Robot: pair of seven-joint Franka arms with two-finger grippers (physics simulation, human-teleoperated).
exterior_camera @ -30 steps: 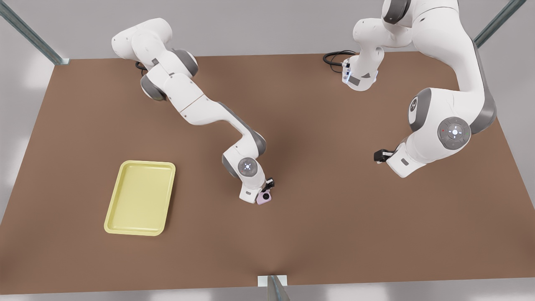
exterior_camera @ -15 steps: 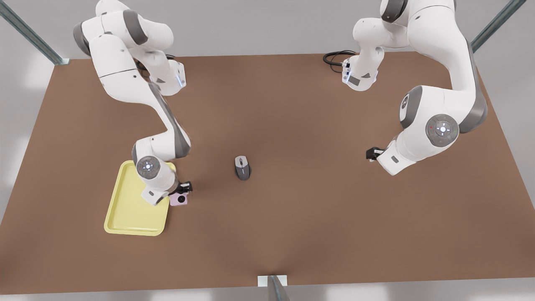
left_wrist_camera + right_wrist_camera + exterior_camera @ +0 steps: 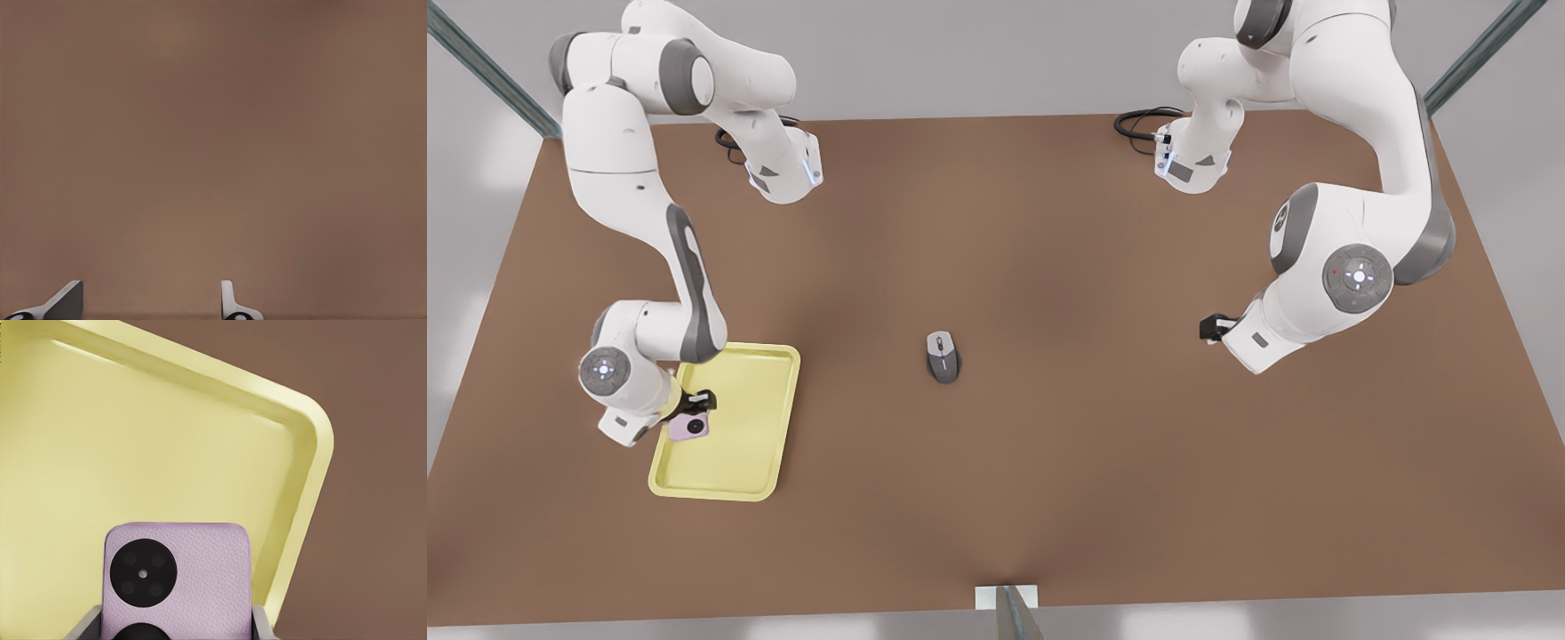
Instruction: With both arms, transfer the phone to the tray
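The pale pink phone [image 3: 690,429] hangs over the near-left part of the pale yellow tray [image 3: 740,449] at the front view's left. My right gripper [image 3: 696,413] is shut on it. In the right wrist view the phone [image 3: 200,570] sits between the grey fingers [image 3: 264,625], with its black camera circles showing and the tray [image 3: 133,447] floor and rim behind it. Whether the phone touches the tray I cannot tell. My left gripper [image 3: 1209,327] waits at the front view's right, above bare table. Its fingertips stand apart in the left wrist view [image 3: 147,307], so it is open.
A grey computer mouse [image 3: 943,356] lies mid-table, well to the right of the tray. A black cable [image 3: 1138,121] coils at the far edge near an arm base. The brown table [image 3: 1103,480] stretches wide around them.
My right arm has swung from mid-table toward the front view's left, carrying the phone to above the tray. This uncovered the mouse. The left arm has barely shifted.
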